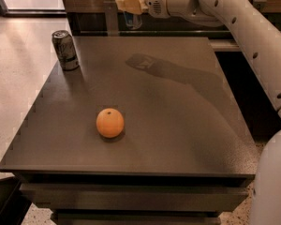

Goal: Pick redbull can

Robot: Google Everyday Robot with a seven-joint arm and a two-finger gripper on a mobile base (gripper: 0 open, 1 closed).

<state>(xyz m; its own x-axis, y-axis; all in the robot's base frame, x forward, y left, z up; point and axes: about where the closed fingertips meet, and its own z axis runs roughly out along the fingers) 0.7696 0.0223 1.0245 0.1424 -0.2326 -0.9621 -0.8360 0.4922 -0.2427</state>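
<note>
My gripper (129, 4) is at the top of the camera view, above the table's far edge. It is shut on the redbull can (132, 19), a slim silver can with blue lower panels. The can hangs upright in the air, well above the dark table (178, 125). The can's top is hidden by the fingers and the frame's upper edge. My white arm reaches in from the right.
A shorter dark-grey can (65, 49) with white script stands at the table's far left corner. An orange (110, 123) lies on the table left of its middle. A dark wooden wall runs behind the table. Pale floor lies to the left.
</note>
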